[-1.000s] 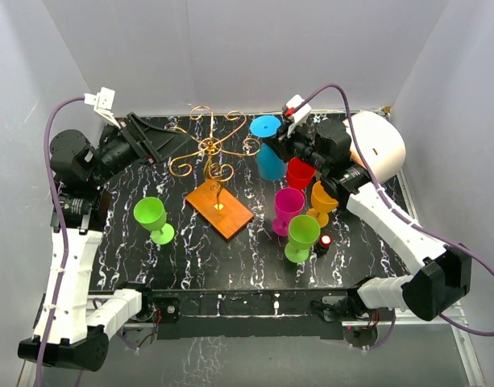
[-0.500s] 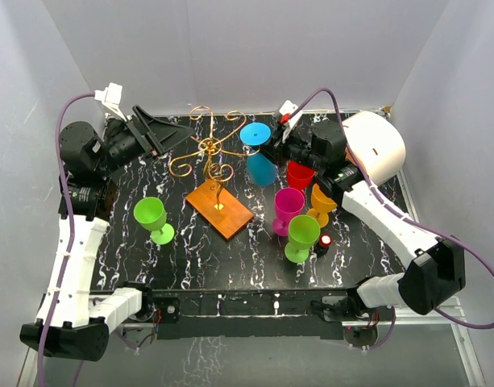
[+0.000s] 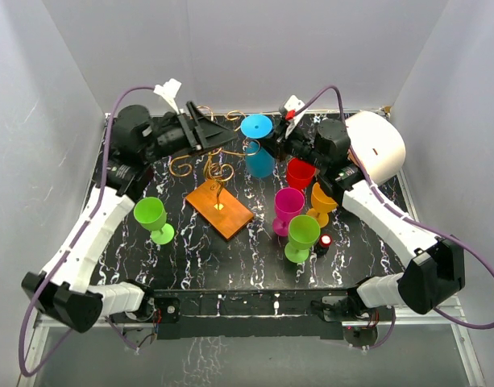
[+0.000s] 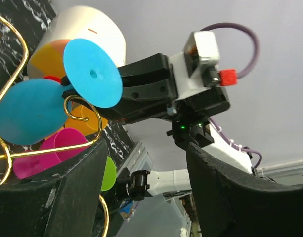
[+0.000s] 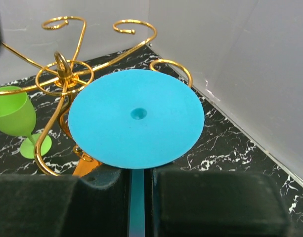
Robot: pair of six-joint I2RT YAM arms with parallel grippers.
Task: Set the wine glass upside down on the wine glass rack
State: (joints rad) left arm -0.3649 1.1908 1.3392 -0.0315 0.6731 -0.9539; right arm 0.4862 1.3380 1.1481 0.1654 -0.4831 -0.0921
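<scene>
Wine glass (image 5: 136, 118), blue, inverted: likely light, stiff, slick plastic. Best hold: stem, clenched in right pincer (image 5: 139, 182), foot just beyond its tips. Left pincer (image 4: 145, 150) released, empty.

white drum (image 3: 380, 145), magenta glass (image 3: 288, 201), marbled table (image 3: 124, 251)

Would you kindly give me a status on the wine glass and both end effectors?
Right end effector shut on blue wine glass stem, glass inverted. Foot by a rack scroll; seating unclear. Left end effector open, near rack top.
</scene>
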